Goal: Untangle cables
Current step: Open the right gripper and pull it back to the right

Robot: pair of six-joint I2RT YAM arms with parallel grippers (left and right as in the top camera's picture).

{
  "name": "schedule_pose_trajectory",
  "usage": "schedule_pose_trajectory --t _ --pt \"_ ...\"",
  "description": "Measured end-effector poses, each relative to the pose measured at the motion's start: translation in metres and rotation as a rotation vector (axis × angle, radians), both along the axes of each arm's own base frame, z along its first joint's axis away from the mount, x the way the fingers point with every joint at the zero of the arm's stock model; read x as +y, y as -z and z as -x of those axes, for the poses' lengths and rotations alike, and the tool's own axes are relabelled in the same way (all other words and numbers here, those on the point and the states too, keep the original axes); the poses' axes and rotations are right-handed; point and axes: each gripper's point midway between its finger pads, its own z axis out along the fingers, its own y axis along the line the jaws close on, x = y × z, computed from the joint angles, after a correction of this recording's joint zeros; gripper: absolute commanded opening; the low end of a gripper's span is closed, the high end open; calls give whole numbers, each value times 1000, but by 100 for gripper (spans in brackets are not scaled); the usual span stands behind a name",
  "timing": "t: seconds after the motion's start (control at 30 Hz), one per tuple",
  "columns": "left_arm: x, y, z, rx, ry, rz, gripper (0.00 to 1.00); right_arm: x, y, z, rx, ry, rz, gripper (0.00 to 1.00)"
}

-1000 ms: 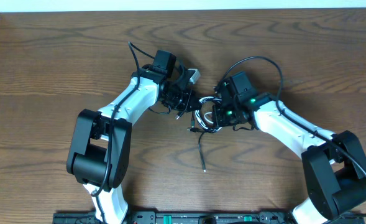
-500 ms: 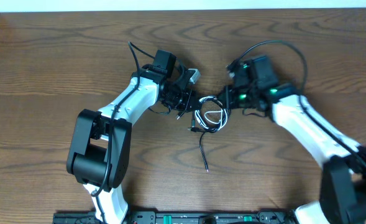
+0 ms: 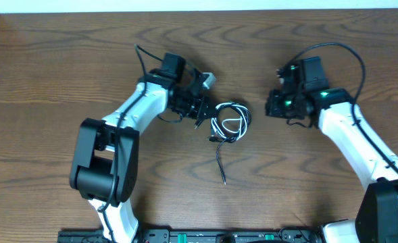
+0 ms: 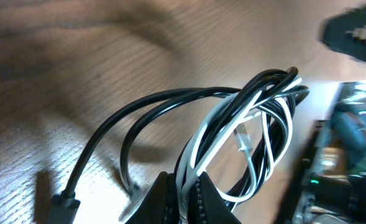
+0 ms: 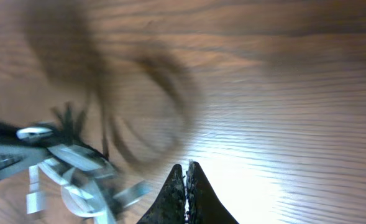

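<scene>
The cables lie as one tangled bundle of black and white loops at the table's middle. A black tail trails from it toward the front. My left gripper sits at the bundle's left edge. In the left wrist view this gripper is shut on the white cable, where black loops cross it, and a black plug lies at lower left. My right gripper is shut on nothing, apart from the bundle to its left. In its own view it hovers over bare wood, the cables blurred at left.
The wooden table ends in a pale strip at the back. A dark rail with the arm bases runs along the front edge. Thick black arm wires arch over the right arm.
My right arm has swung back to the right, away from the bundle, its gripper still shut. The whole tangle now shows. The left gripper has kept its grip and barely moved.
</scene>
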Motion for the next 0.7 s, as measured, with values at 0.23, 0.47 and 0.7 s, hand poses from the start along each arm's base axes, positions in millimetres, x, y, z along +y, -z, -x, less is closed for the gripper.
schedule_pose_trajectory --t 0.23,0.47,0.7 --pt "18 -26 -9 10 -20 182 8 -9 -3 -3 5 15 -64 2" --pt "18 -34 -9 15 -16 236 7 21 10 1 -15 -92 -183 6" --pt "24 -22 -13 4 -38 156 7 58 -8 10 -68 -290 -386 4"
